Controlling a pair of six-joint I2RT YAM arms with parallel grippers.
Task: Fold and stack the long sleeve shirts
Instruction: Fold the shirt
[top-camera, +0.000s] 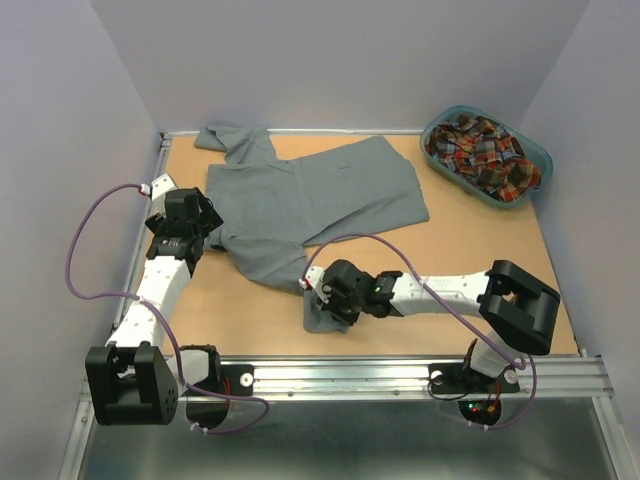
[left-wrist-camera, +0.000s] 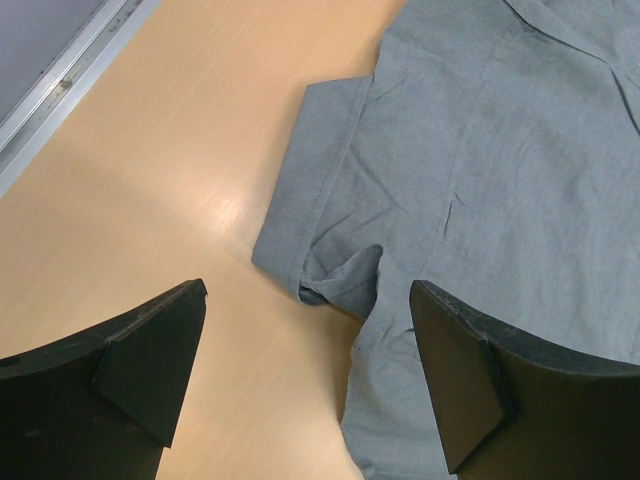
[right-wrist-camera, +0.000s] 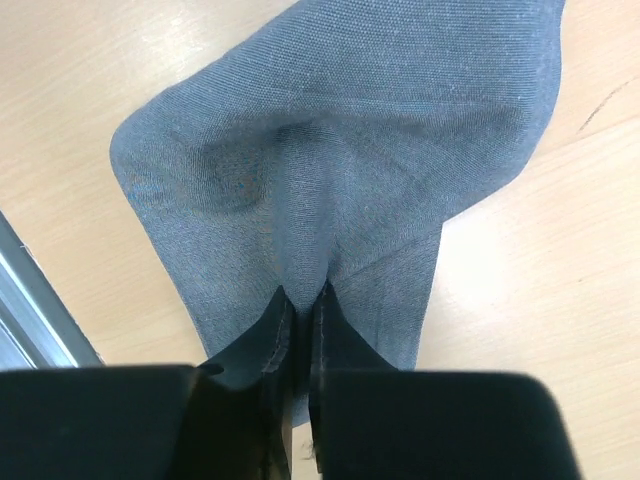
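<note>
right tool (right-wrist-camera: 300, 318), grey shirt (right-wrist-camera: 340, 160), wooden table (top-camera: 480, 250)

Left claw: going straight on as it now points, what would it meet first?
Most likely the bunched edge of the grey shirt on the table, ahead of the open left claw; depth unclear.

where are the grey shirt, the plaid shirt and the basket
grey shirt (top-camera: 320, 200), top view, middle of its spread body
plaid shirt (top-camera: 480, 150), top view, middle of the bunched cloth
basket (top-camera: 546, 162), top view, its right rim
</note>
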